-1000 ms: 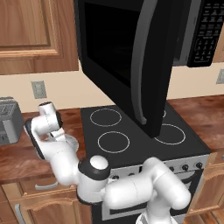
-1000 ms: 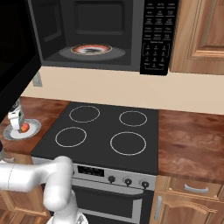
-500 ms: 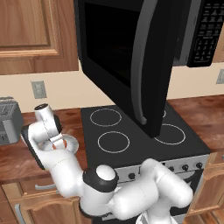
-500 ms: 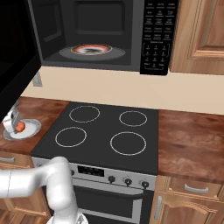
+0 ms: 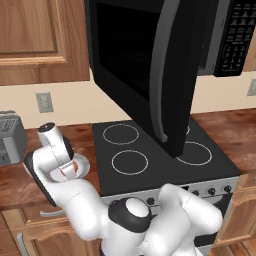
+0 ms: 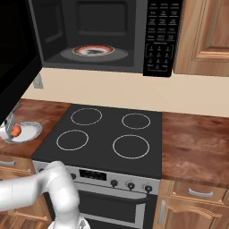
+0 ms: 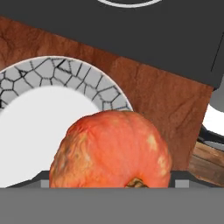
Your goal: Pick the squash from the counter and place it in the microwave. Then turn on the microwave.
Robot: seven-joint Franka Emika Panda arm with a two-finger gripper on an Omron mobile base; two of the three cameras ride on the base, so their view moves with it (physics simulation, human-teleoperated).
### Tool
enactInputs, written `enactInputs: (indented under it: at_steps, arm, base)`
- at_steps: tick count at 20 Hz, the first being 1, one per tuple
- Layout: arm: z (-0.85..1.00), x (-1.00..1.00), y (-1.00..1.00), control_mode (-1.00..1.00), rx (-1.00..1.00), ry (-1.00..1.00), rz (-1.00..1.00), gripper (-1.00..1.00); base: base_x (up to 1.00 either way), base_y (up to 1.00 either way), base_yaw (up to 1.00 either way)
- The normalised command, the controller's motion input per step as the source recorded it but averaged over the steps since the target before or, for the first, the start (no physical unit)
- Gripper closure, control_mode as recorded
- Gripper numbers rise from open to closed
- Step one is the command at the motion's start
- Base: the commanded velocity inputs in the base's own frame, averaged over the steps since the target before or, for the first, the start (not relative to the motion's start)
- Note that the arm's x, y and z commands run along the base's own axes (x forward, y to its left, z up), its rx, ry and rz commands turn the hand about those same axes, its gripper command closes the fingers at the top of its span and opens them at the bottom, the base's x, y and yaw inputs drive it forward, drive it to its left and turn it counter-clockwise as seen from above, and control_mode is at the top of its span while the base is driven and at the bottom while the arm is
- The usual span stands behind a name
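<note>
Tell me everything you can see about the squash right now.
The squash is a small, roundish orange-red lump with a bumpy, mottled skin and a brownish stem nub at its lower edge in the hand view. It sits close before the hand camera, over the white plate with its grey crackle rim, on the wooden counter beside the stovetop. From the right base view it shows at the plate. Whether the pincer grips it cannot be told.

The white arm (image 5: pixel 85 210) folds low to its left, wrist bent downward, jaws hidden behind the hand.

Squash (image 6: pixel 16 130) over plate (image 6: pixel 30 130) on counter left of stovetop, seemingly within claw (image 6: pixel 11 129); microwave (image 6: pixel 107 36) open.
</note>
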Motion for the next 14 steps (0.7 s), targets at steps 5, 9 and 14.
enactInputs:
  at_steps: [5,9,14]
  arm:
    - [0.26,-0.37,-0.10,-1.00,0.00,-0.03,0.00,1.00]
    - [0.29,-0.40,-0.12,-1.00,0.00,0.00,0.01,1.00]
    - [0.28,-0.38,-0.13,-1.00,0.00,0.00,0.02,1.00]
  base:
    - [0.00,0.00,0.00]
    - [0.00,0.00,0.00]
    - [0.00,0.00,0.00]
